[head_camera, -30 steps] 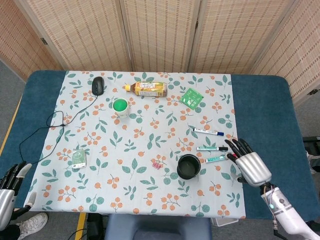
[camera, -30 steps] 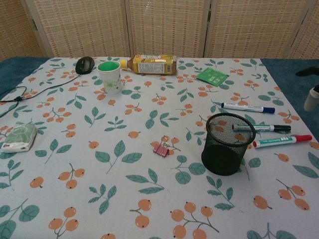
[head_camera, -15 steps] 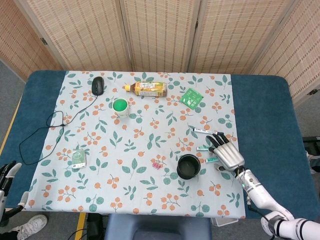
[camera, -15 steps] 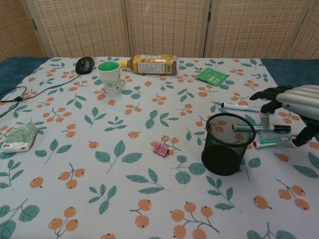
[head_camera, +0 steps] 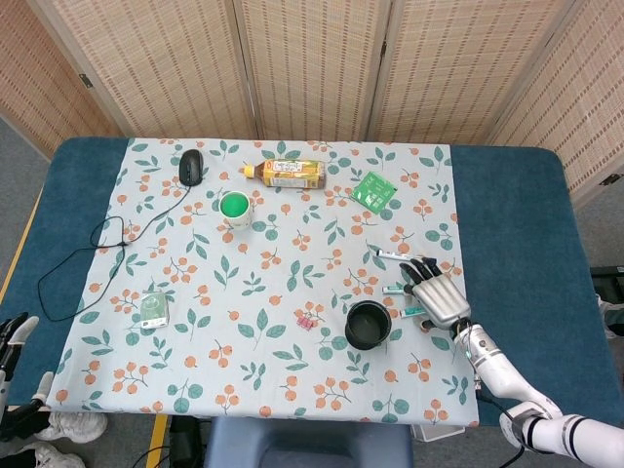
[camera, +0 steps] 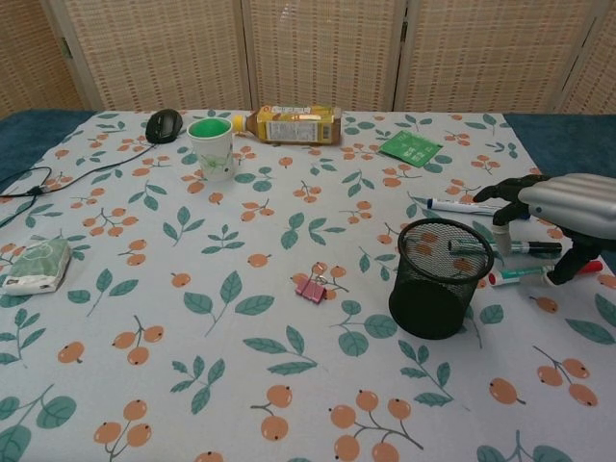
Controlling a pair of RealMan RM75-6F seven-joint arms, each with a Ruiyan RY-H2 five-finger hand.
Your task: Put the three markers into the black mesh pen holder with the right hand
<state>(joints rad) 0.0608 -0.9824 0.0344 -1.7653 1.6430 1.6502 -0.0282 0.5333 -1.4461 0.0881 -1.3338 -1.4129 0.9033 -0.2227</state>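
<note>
On the leaf-and-berry tablecloth (camera: 192,308), the black mesh pen holder (camera: 439,278) stands upright and open-topped, near the table's right front. Just to its right lie three markers, all flat on the cloth: a blue-capped marker (camera: 462,206) farthest back, a black-capped marker (camera: 500,247) in the middle and a red-capped marker (camera: 515,275) nearest, each white-bodied, the nearer two with green print. The robot's right hand (camera: 553,207) hovers over their right ends, palm down, fingers spread and curved, holding nothing; whether a fingertip touches a marker cannot be told. At the head view's lower left edge, the left hand (head_camera: 12,336) shows only partly, its state unclear.
</note>
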